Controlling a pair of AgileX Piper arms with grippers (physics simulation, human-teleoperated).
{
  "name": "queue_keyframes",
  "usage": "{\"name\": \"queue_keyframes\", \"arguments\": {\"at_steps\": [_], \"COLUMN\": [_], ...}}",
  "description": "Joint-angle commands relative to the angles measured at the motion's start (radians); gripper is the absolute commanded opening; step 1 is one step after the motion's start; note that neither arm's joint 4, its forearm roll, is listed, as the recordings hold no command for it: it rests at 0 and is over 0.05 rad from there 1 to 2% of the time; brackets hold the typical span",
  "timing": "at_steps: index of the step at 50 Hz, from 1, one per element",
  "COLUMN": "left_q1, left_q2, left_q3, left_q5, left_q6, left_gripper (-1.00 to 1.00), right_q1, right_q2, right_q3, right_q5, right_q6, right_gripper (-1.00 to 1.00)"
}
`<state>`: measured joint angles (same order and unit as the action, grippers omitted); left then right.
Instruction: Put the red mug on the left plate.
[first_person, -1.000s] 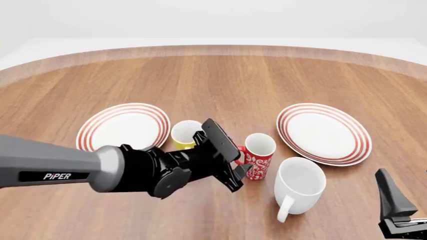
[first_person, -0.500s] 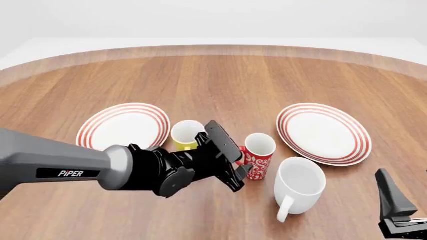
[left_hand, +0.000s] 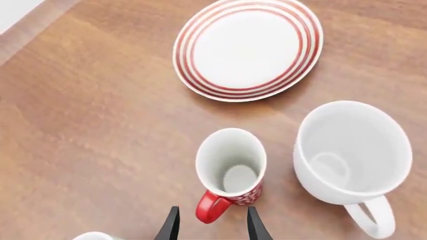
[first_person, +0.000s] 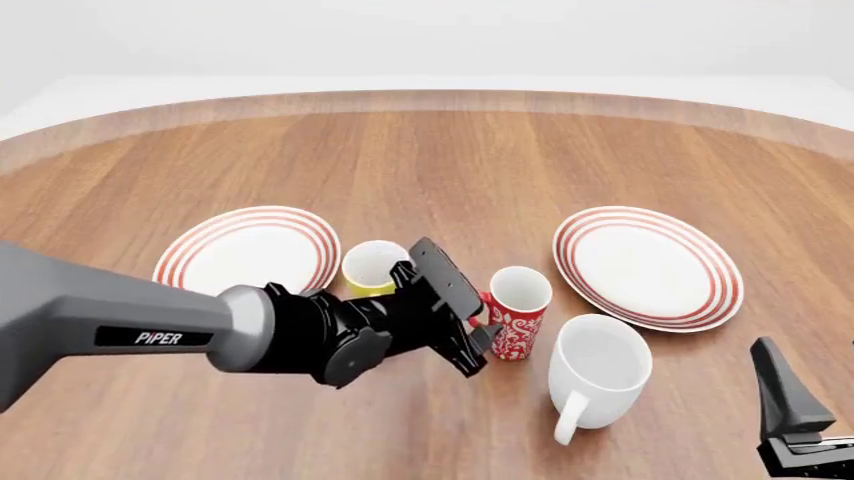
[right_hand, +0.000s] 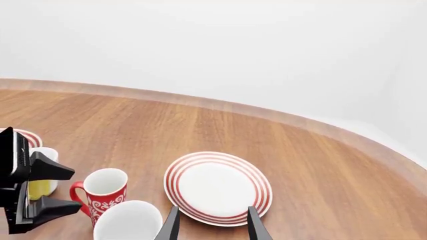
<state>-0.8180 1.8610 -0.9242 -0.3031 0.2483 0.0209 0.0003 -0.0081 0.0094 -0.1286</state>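
Still, red mug (left_hand: 230, 167) & 2 plates empty.

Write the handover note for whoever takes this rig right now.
Left gripper: open, fingers either side of the red mug's handle, not closed on it.
Right gripper: open, idle at the table's near right, holding nothing.
Red mug: upright on the table between the yellow mug and the white mug.
Left plate: bare.
Done: approach only.
Left: grasp, lift, carry left, set on the left plate.

Red mug (first_person: 515, 318) handle: hidden behind left gripper (first_person: 478, 335), front view.
Right gripper (first_person: 794, 420): cropped by frame edge.
Yellow mug (first_person: 372, 270): partly hidden.
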Motion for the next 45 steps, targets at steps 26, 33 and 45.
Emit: {"name": "queue_keyframes", "arguments": {"at_steps": [26, 33, 45], "left_q1": [0.011, 0.007, 0.015], "left_q2": [0.022, 0.025, 0.023], "left_q3": [-0.011, -0.012, -0.013], "left_q5": [-0.005, -0.005, -0.011], "left_q6": [0.008, 0.005, 0.006], "left_gripper": [1.0, 1.0, -1.0], "right_q1": [-0.001, -0.002, -0.001], "right_q2": [0.0, 0.0, 0.0], "right_q3": [0.001, 0.001, 0.0], "right_q5": [-0.002, -0.001, -0.002], "right_q6": [0.0, 0.0, -0.001], "right_gripper": [1.0, 1.0, 1.0]}}
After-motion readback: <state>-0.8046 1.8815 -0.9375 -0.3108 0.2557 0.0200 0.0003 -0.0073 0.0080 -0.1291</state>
